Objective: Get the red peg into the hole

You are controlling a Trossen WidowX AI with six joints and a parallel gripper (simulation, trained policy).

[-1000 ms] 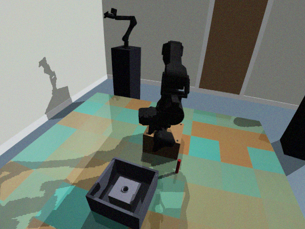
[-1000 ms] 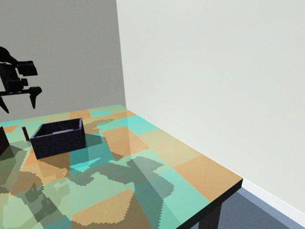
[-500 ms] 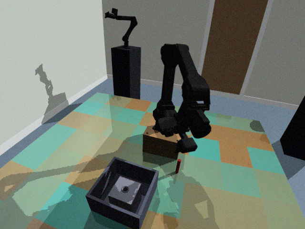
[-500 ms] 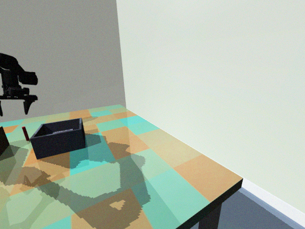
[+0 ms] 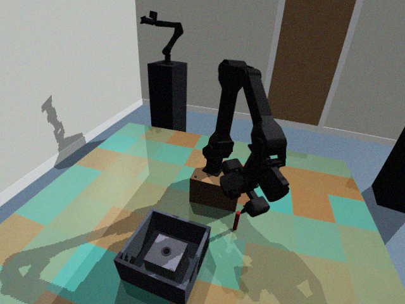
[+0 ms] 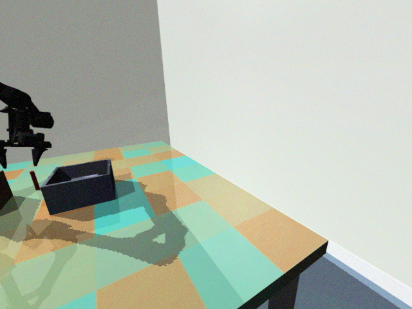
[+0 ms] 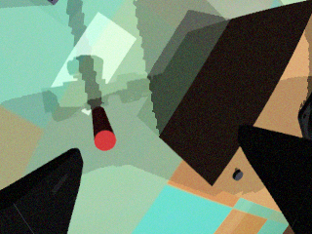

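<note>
Released hand hanging above a standing red peg

Edges and room: the peg (image 5: pixel 236 220) (image 6: pixel 34 180) (image 7: pixel 103 136) is standing between the open box (image 5: pixel 152 278) (image 6: pixel 80 194) and the brown block (image 5: pixel 209 192) (image 6: pixel 4 191) (image 7: pixel 219 93) under the arm (image 5: pixel 227 104) (image 6: pixel 16 98), apart from both. In the top view, a strip of tabletop (image 5: pixel 317 235) (image 6: pixel 219 279) (image 7: pixel 117 195) is showing between peg and box wall. The box is sitting well in from the tabletop corner that the exterior view is showing. Its four walls are enclosing the plate (image 5: pixel 178 250) (image 6: pixel 89 176), with a gap running around it.

Count: one peg, one box, one plate, one round hole (image 5: pixel 166 251) near the plate's middle. Two arms are showing in the top view: the working one, and a smaller one (image 5: pixel 178 32) standing on a dark pedestal (image 5: pixel 160 94) beyond the tabletop.

Peg: slim, round, standing upright on the tabletop outside the box. Its flat end is showing bright red in the wrist view; its side is looking much darker.

Hand (image 5: pixel 243 199) (image 6: pixel 20 166) (image 7: pixel 161 144): its two fingers are standing wide apart, gripping nothing. The fingertips are hanging above the peg's top; in the wrist view the peg is appearing nearer the finger at picture left.

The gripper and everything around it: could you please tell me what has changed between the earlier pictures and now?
The arm has swung its gripper across the wooden block toward the red peg's side. Nothing has been taken hold of or let go; the fingers are open. The red peg still stands upright outside the open box, which has not moved.
</note>
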